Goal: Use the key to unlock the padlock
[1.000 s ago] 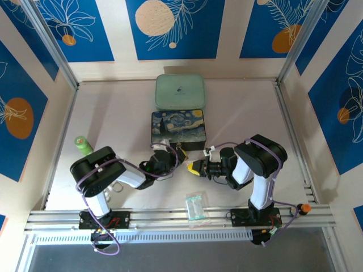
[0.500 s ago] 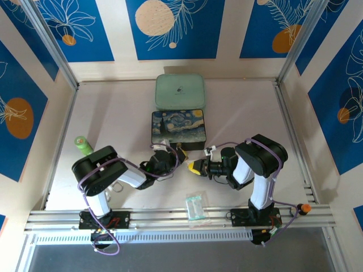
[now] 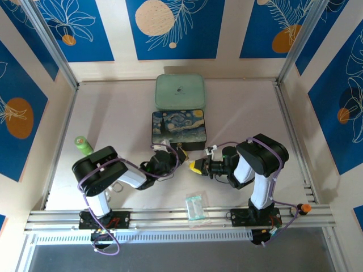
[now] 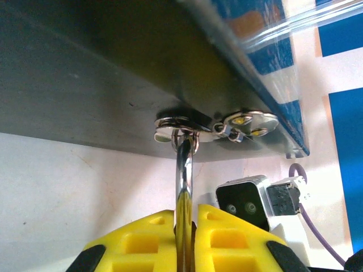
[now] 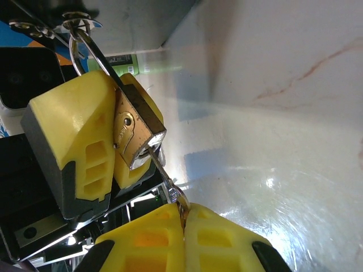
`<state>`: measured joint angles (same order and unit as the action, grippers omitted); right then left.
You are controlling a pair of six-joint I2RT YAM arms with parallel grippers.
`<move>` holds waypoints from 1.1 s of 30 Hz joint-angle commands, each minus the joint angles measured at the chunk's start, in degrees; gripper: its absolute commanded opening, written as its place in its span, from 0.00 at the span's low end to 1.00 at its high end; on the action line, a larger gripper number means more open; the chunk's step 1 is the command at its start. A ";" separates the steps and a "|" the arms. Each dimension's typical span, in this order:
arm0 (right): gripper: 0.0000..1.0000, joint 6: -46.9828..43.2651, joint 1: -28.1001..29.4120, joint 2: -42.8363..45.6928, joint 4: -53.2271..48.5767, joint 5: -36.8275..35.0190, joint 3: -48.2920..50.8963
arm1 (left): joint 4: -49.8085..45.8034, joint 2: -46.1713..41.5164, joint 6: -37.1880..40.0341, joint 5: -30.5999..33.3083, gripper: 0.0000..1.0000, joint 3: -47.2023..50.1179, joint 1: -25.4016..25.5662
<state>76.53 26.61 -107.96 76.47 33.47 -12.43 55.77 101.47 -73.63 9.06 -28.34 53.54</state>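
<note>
Right wrist view: we saw the right gripper's (image 5: 184,212) jaws clenched on the key (image 5: 161,167), its tip in the padlock (image 5: 139,127) hanging off the box (image 3: 178,129) mid-table (image 3: 113,113), with the left gripper's (image 4: 184,218) jaws clamping that padlock, likely to steady it for turning.

The padlock (image 5: 138,133) has a brass body with a dull, brushed sheen, and its shackle (image 4: 183,170) is polished silver metal, mirror-smooth. The key (image 5: 163,170) is thin silvery metal. The left hand (image 4: 185,224) and the right hand (image 5: 184,222) both have yellow plastic fingers, matt and moulded with ribs. The counter (image 5: 295,141) is pale, glossy and faintly veined. The painted box (image 3: 178,126) has a shiny lid, and its hasp (image 4: 178,120) is bright plated metal.
</note>
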 commanded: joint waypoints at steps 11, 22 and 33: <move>0.00 0.29 0.42 0.06 0.39 -1.22 -1.34 | 5.83 -0.13 -0.29 -1.04 0.00 -0.05 2.45; 0.00 1.29 -2.19 -0.94 -1.19 1.15 -1.44 | 9.11 0.39 0.33 -2.96 0.00 -0.01 2.54; 0.00 4.68 -2.99 -0.50 -0.23 5.70 -1.55 | 6.83 2.59 3.10 -3.32 0.00 -0.93 2.54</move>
<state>79.88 23.88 -107.98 75.85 38.20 -12.78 60.64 102.96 -72.90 9.28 -28.36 54.37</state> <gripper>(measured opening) 0.058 0.105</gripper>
